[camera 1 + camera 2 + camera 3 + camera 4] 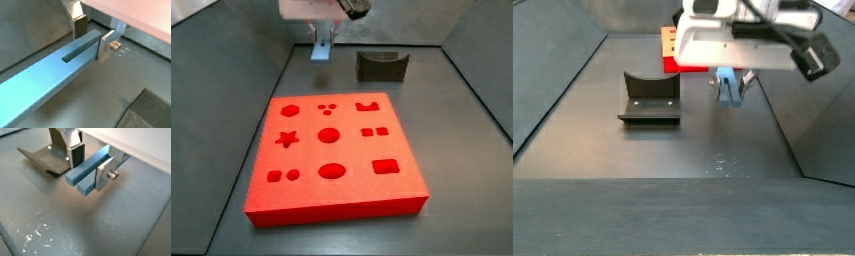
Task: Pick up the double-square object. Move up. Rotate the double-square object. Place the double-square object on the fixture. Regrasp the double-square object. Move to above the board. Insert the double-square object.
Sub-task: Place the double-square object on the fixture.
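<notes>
The double-square object (pixel 47 75) is a slim blue bar with a slot in its top, held above the grey floor. My gripper (pixel 92 46) grips it at one end, its two silver fingers pressed against the bar's long sides in both wrist views (pixel 88 177). In both side views the bar (pixel 322 52) shows just under the gripper (pixel 730 80). The bar does not rest on the floor. The dark fixture (pixel 381 65) with its U-notch stands beside the gripper, apart from it. The red board (pixel 338 150) with shaped recesses lies farther off.
Sloped grey bin walls (pixel 225 120) surround the floor on every side. The fixture (pixel 649 98) sits a short way from the bar (pixel 727 92), with the red board (pixel 671 52) behind the gripper in that side view.
</notes>
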You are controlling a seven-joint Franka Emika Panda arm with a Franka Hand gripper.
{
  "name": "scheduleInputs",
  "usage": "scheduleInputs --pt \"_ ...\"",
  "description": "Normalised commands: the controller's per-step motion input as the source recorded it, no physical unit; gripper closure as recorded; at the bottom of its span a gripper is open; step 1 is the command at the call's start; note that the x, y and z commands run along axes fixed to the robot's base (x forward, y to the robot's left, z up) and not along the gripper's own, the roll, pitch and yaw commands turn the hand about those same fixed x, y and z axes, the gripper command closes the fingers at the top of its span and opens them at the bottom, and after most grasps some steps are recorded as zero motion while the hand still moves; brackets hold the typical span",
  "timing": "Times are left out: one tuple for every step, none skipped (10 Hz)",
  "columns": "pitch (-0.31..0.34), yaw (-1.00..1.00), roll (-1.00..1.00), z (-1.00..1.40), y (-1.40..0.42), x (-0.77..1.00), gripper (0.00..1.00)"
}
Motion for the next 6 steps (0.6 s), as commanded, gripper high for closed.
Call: scheduleInputs --pt "0.029 -0.01 0.05 1.0 0.0 -0.02 1.0" --pt "0.04 -0.01 0.07 1.0 0.0 -0.02 1.0" --pt "0.045 -0.01 0.07 1.0 0.0 -0.03 1.0" --pt "0.049 0.0 0.09 1.0 0.0 -0.03 1.0" --pt "0.054 0.01 0.11 1.0 0.0 -0.03 1.0" --pt "0.062 0.01 0.12 0.97 0.0 -0.04 1.0"
